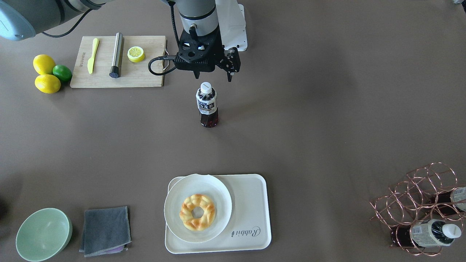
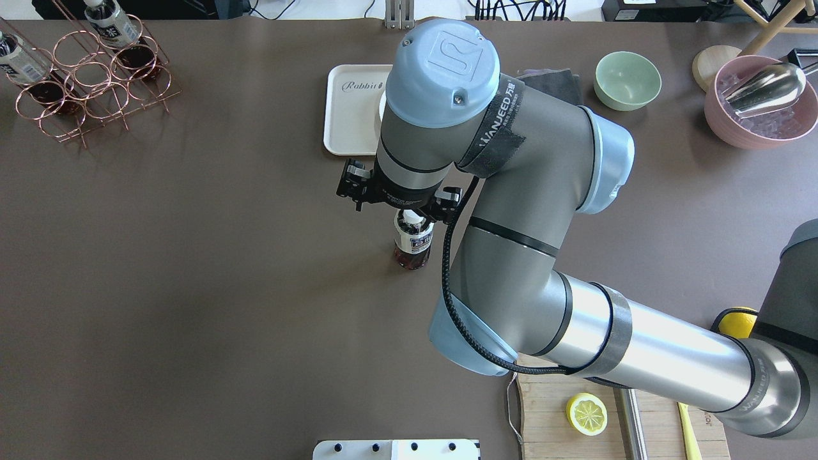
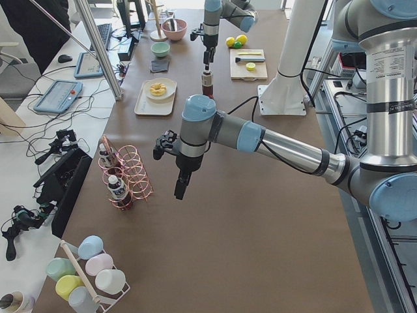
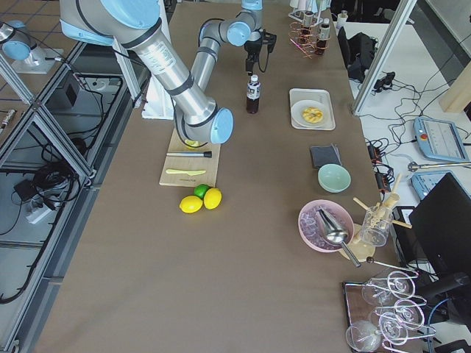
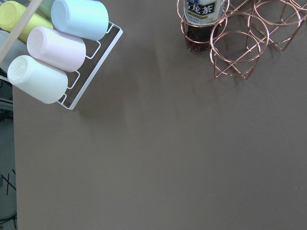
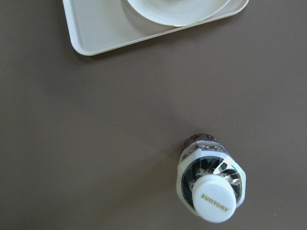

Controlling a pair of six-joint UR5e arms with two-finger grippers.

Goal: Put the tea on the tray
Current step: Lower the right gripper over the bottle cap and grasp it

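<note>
The right gripper [image 1: 213, 75] is found wide open and empty, directly above the tea [image 1: 207, 105], which stands upright on the table [image 1: 327, 127], ungripped. "SUNTORY" is read on its white cap. The tray [image 1: 251, 203], marked "Rabbit", lies beyond the gripper, away from the robot's base. One half is taken by a plate [image 1: 218, 193] bearing a doughnut [image 1: 197, 212]; the other half is bare. The left gripper [image 3: 181, 189] is open too.

We see a cutting board [image 1: 145, 74] with a lemon half [image 1: 135, 54] and yellow knife [image 1: 93, 55], a lime [image 1: 62, 72] touching two lemons [image 1: 44, 64] beside it, and a green bowl [image 1: 43, 234] near a grey cloth [image 1: 105, 230].
</note>
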